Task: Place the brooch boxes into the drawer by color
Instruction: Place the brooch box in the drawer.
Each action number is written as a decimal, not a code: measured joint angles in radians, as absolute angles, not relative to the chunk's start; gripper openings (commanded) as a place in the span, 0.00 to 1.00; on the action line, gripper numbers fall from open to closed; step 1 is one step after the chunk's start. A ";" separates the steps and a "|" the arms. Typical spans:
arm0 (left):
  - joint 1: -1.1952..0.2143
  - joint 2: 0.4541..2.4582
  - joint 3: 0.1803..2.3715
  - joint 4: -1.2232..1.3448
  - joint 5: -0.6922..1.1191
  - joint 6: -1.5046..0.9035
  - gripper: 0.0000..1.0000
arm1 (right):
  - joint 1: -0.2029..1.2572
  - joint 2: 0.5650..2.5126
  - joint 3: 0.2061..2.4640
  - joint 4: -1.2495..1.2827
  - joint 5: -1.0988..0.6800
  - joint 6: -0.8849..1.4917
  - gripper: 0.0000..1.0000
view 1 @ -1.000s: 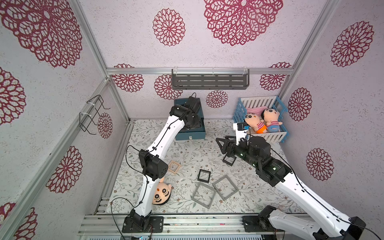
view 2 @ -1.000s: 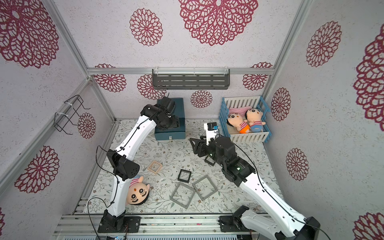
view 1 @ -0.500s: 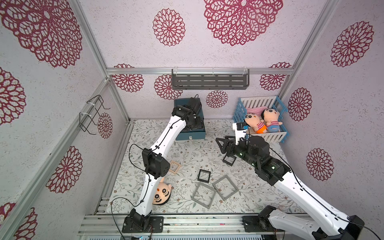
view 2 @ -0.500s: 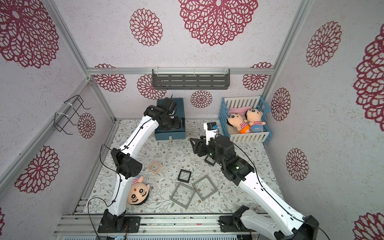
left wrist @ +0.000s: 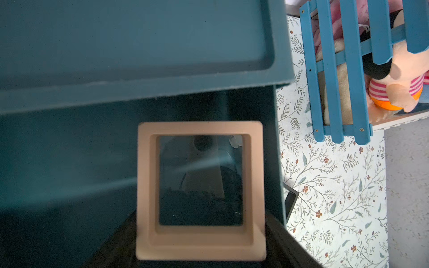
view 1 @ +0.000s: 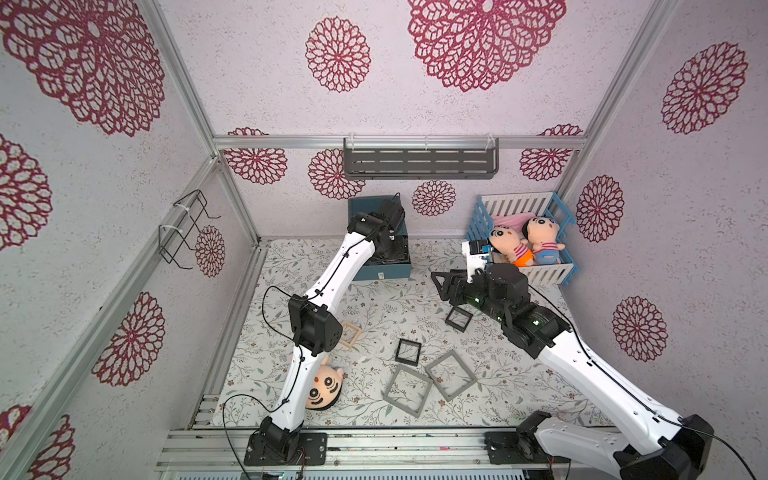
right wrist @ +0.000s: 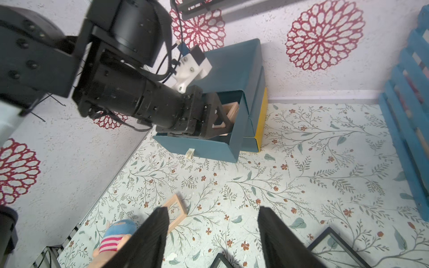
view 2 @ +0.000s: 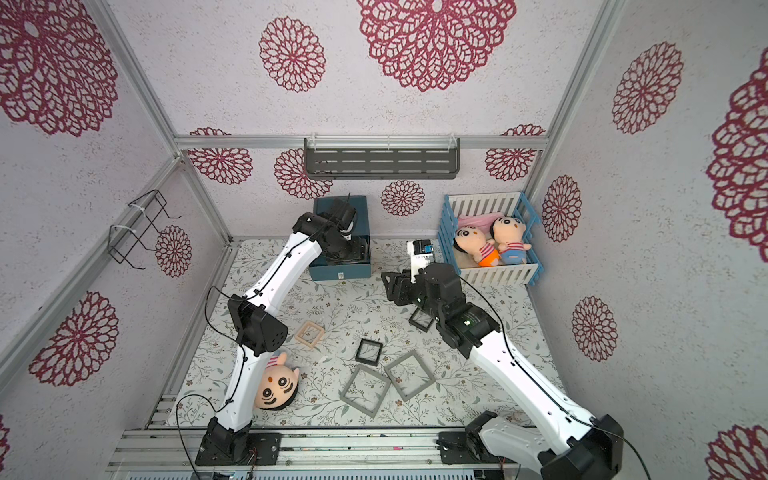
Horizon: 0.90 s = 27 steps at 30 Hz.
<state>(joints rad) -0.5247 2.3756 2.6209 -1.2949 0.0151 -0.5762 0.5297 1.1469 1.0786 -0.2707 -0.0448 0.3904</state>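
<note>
The drawer (view 1: 388, 270) cabinet, dark teal, stands at the back wall with one drawer pulled out (view 2: 340, 272). My left gripper (left wrist: 200, 232) is down inside it, shut on a beige brooch box (left wrist: 147, 185), as the right wrist view also shows (right wrist: 232, 109). On the table lie another beige box (view 1: 351, 334), two black boxes (view 1: 408, 352) (view 1: 459, 319) and two grey boxes (view 1: 405, 390) (view 1: 451, 375). My right gripper (view 1: 442, 286) hovers open over the table beside the farther black box, with nothing between its fingers (right wrist: 148, 239).
A blue-and-white crib (view 1: 540, 272) holding two dolls stands at the back right. A doll lies by the left arm's base. A grey shelf (view 1: 419, 160) hangs on the back wall, and a wire rack (view 1: 187, 232) on the left wall.
The left arm has shifted a little, bringing its wrist lower over the open drawer with the beige box. The right arm has hardly moved.
</note>
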 measured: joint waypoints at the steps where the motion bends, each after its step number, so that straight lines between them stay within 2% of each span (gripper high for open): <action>1: -0.525 2.376 2.621 -1.295 0.017 -0.576 0.70 | 0.511 1.166 1.083 -0.268 -0.062 0.398 0.67; 4: -0.525 2.376 2.621 -1.295 0.023 -0.576 0.77 | 0.461 1.215 1.083 -0.263 -0.104 0.422 0.67; 11: -0.522 2.376 2.621 -1.294 0.028 -0.575 0.85 | 0.421 1.271 1.091 -0.262 -0.157 0.448 0.67; 27: -0.514 2.372 2.621 -1.256 0.029 -0.597 0.87 | 0.421 1.340 1.142 -0.246 -0.232 0.464 0.67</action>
